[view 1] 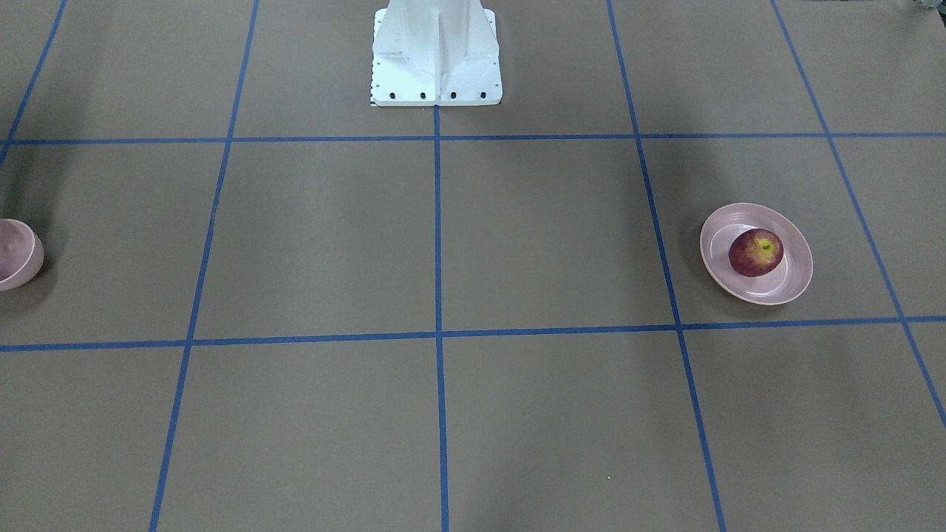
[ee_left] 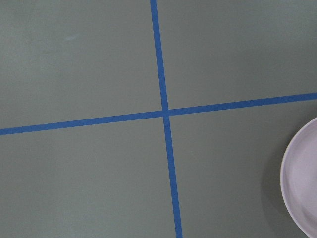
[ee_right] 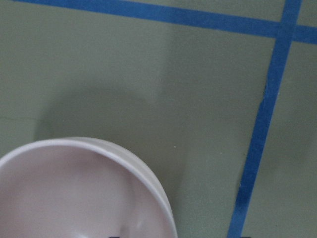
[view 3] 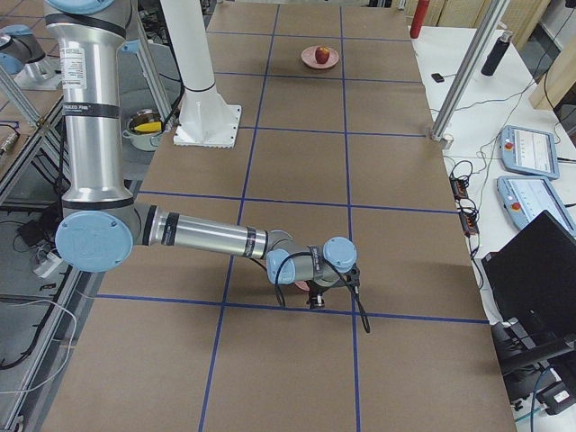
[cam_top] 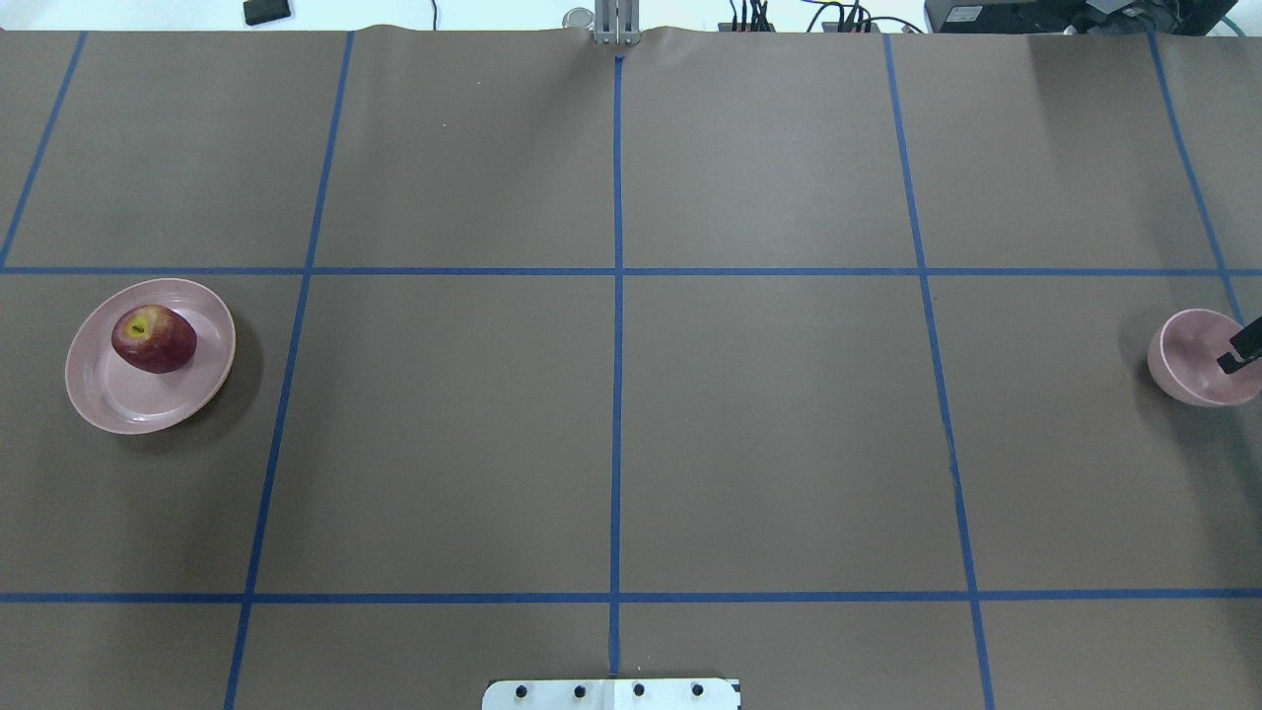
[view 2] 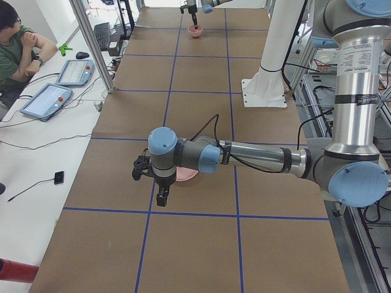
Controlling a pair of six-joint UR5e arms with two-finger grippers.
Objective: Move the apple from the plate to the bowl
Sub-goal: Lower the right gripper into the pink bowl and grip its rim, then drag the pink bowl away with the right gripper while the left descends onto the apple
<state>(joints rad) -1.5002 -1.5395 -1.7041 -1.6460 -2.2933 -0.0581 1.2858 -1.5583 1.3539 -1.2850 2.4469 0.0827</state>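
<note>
The small, round, dark-red apple with a yellow stem patch [cam_top: 153, 338] rested on the wide, shallow, pale-pink round plate [cam_top: 138, 409], off centre, toward the rim farther from the robot. The plate stood on the brown, paper-covered desk with a blue tape grid [cam_top: 769, 424], at the end on the robot's left. The small, deep, pale-pink round bowl [cam_top: 1188, 367] stood upright at the opposite end, well apart from the plate.

The left tool [view 2: 160, 200] pointed down near the plate, which was partly hidden behind the forearm in the left side view. Whether this tool was spread or pressed together could not be told. The left wrist view showed only a tape crossing and the plate's rim at its right edge.

The right tool [view 3: 315, 302] hung at the bowl. One dark fingertip [cam_top: 1240, 347] showed over the bowl's interior at the overhead view's right edge. This tool was mostly open; whether it was closing could not be told.
</note>
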